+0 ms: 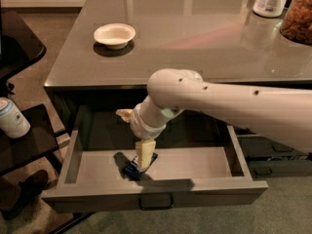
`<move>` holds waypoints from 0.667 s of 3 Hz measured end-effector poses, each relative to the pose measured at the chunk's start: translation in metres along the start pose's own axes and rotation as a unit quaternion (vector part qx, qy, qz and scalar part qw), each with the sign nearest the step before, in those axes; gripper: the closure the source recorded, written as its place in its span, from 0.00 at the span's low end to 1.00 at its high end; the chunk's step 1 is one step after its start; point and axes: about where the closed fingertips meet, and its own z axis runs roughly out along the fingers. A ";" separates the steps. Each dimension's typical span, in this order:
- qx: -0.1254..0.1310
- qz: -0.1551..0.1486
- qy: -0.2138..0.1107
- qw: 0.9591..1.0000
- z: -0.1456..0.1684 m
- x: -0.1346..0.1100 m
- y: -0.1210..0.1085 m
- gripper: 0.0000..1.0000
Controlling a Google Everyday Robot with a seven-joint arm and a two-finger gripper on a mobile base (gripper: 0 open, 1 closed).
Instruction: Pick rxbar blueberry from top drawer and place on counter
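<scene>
Gripper [131, 141], fingers spread and empty, reaches into the top drawer [195, 163]. The lower finger stands directly over the rxbar blueberry [132, 170], which lies near the front edge, left of centre, long axis diagonal.

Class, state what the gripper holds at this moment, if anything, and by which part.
Nothing is held. The gripper is open inside the top drawer, one finger down at the rxbar blueberry, which lies flat on the drawer floor.

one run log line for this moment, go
phase: reach | tool: open, inside top drawer, at rxbar blueberry | bar: flat on drawer floor, not lifted | counter: bar not placed yet
</scene>
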 end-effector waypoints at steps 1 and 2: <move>0.033 -0.040 0.032 0.998 0.032 0.014 -0.019 0.00; 0.033 -0.040 0.032 0.998 0.032 0.014 -0.019 0.00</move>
